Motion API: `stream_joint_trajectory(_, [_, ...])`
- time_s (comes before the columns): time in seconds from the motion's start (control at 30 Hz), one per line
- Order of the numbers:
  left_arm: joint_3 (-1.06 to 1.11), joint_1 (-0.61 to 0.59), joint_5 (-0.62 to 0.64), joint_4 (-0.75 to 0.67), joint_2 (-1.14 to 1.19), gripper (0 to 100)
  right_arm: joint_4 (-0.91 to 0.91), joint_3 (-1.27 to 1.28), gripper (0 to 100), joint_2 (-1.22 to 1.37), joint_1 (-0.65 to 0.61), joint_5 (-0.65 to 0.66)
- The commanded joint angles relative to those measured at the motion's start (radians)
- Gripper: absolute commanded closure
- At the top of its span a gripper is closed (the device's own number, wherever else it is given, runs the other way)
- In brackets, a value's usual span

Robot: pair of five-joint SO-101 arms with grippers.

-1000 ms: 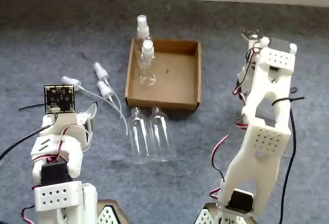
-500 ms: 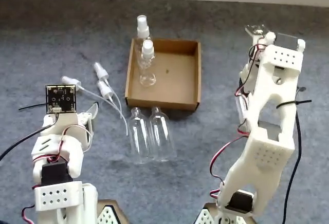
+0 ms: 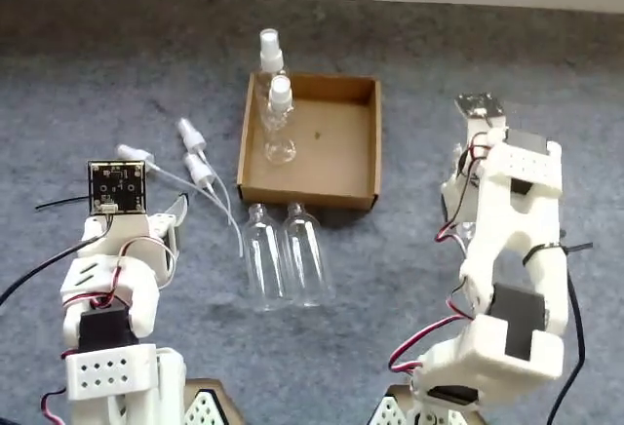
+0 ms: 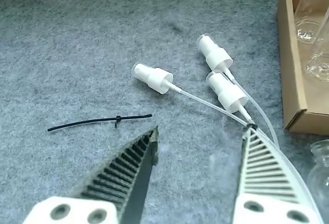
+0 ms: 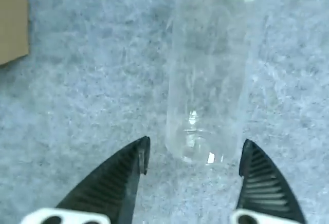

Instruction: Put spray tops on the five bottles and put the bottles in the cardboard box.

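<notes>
Between the spread fingers of the right gripper [image 5: 196, 142], which grips nothing, a clear bottle [image 5: 208, 75] rests on the grey carpet [image 5: 77, 95], touching neither finger. The left gripper [image 4: 202, 129], likewise released, hovers just short of three spray tops [image 4: 224, 90] and a black cable tie [image 4: 97, 123]. Farther off, two uncapped bottles [image 3: 265, 254] lie just in front of the cardboard box [image 3: 307, 194], where a capped bottle [image 3: 279, 123] stands; a second capped bottle [image 3: 270, 52] stands at its far edge

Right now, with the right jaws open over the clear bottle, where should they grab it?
Across the straight middle of the clear bottle, from above. It lies on its side, lengthwise between the open jaws of the right gripper, so they'd probably meet its flanks.
</notes>
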Motion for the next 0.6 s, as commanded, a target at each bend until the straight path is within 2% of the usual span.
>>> stream_joint_trajectory(0.0, [-0.005, 0.016, -0.008, -0.020, -0.001, 76, -0.013, -0.008, 73.8, -0.019, -0.005, -0.017])
stream_joint_trajectory(0.13, [-0.005, 0.016, -0.008, -0.020, -0.001, 76, -0.013, -0.010, 68.5, -0.004, -0.008, -0.014])
stream_joint_trajectory(0.4, [0.002, 0.016, -0.008, -0.020, -0.001, 76, -0.024, -0.058, 68.3, 0.004, -0.012, -0.017])
stream_joint_trajectory(0.57, [0.012, 0.016, -0.008, -0.048, 0.001, 76, 0.076, -0.203, 68.3, 0.094, -0.007, -0.017])
